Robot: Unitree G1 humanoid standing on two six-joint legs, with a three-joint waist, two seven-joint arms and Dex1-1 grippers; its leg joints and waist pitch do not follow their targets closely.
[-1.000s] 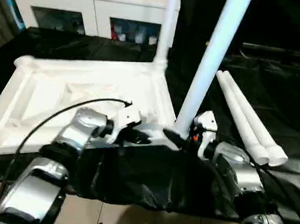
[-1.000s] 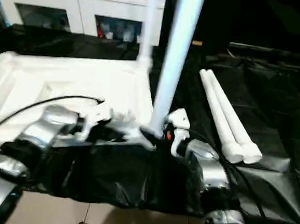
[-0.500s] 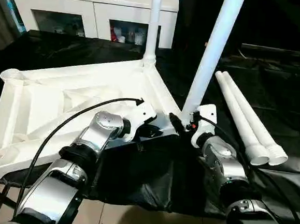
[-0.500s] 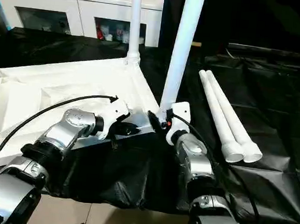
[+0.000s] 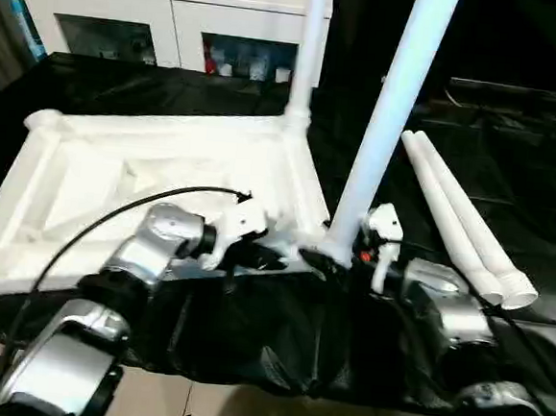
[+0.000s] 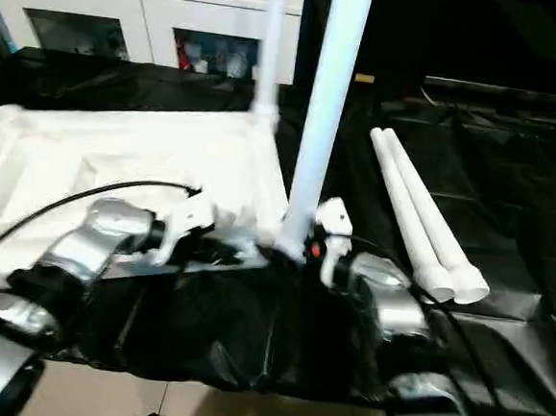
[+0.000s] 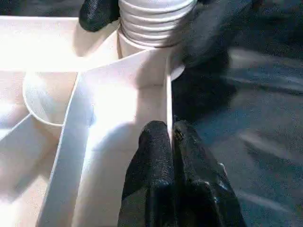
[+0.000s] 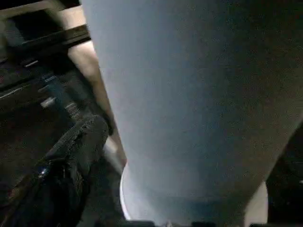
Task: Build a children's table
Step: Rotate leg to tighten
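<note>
Left gripper point(image 7: 169, 136): pinched shut on the thin upright rim point(image 7: 167, 94) of the tabletop point(image 5: 165, 170), on the near edge, just short of the near right corner.

Right gripper point(image 5: 336, 261): at the foot of the near leg point(image 5: 387, 111), at the tabletop's near right corner. Cannot tell whether it grips the leg or stands clear of it.

Where things lie:
- Tabletop lies underside up on a black sheet point(image 5: 249, 331), ribs showing.
- Near leg stands in the near right corner socket, leaning slightly away from the tabletop's middle. Its ringed end point(image 7: 156, 21) sits at the socket mouth; how deep it is seated is hidden.
- Far leg point(image 5: 310, 47) stands upright in the tabletop's far right corner.
- Two spare legs point(image 5: 455, 217) lie side by side on the sheet, to the right of the tabletop and apart from it.
- The socket point(image 5: 42, 120) at the tabletop's far left corner is empty.

Handling, as judged:
- Tabletop looks like hollow moulded plastic: light, stiff across the ribs, but the rim is thin and would probably flex or slide on the sheet under a hard push. A pinch on the rim close to the corner being worked suits it.
- Legs look like smooth, light, rigid tubes, likely slippery. A long leg held high would lever about; best taken low, near the ringed end, just above the tabletop's socket.
- A tilted leg may bind in the socket; it needs to be square to the tabletop before pressing.
</note>
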